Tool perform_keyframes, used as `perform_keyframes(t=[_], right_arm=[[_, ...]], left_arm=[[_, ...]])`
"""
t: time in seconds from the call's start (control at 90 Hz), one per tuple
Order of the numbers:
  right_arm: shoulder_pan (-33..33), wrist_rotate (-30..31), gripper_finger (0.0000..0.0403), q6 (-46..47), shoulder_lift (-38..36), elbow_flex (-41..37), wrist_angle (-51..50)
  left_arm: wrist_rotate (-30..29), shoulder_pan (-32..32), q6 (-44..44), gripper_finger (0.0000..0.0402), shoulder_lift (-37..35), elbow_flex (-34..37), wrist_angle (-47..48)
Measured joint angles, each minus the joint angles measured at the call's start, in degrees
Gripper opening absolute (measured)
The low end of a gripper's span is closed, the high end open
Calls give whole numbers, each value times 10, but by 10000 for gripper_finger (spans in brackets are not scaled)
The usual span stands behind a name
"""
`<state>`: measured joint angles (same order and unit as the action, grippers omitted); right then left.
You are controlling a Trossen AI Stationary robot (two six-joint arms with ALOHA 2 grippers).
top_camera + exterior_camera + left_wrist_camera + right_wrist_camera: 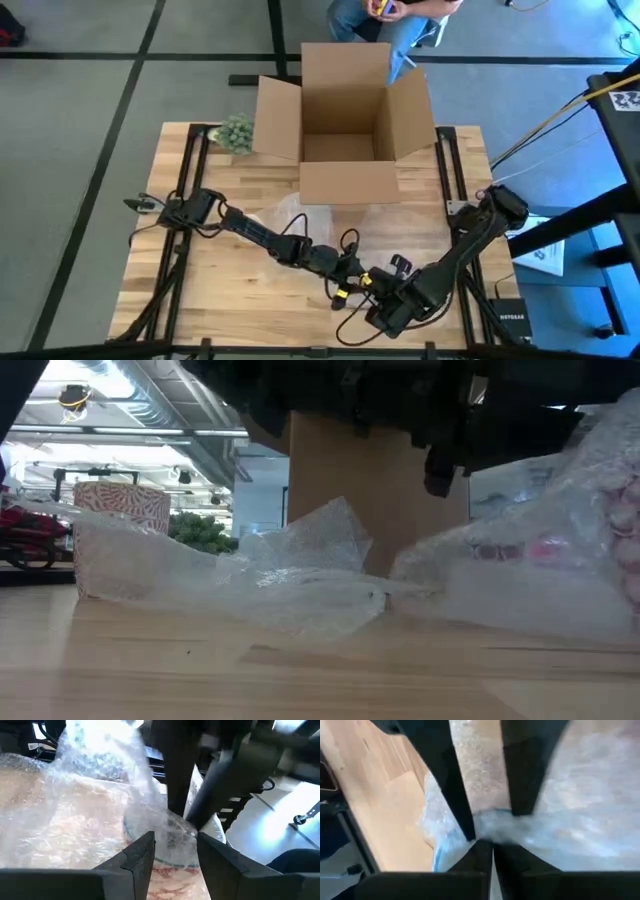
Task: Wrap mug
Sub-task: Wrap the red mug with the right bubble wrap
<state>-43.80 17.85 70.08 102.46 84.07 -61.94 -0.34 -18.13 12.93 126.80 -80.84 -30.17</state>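
Between the left claw's (175, 851) parted fingers lies the bubble-wrapped mug (165, 837); the right claw (492, 847) pinches bubble wrap (580, 815).

No text, label, brand or number is showing legibly anywhere except "NETGEAR" on the black device at the lower right of the high view; a black-and-white coded marker (626, 100) is sitting at the right edge of the high view, and print on a white sheet (545, 255) is staying unreadable.
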Motion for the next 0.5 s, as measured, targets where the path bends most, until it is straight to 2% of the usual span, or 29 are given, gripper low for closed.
perform_keyframes(t=[0.111, 0.233, 0.333, 0.5], right_arm=[[-15, -3, 1, 17, -14, 29, -58], [-42, 21, 1, 113, -39, 34, -154], [-65, 7, 1, 211, -44, 3, -214], [-77, -2, 1, 286, -49, -70, -198]], left_arm=[[0, 0, 0, 134, 0, 0, 0], [0, -2, 1, 134, 2, 1, -10], [-1, -4, -1, 134, 2, 2, -18], [0, -4, -2, 134, 3, 2, -23]])
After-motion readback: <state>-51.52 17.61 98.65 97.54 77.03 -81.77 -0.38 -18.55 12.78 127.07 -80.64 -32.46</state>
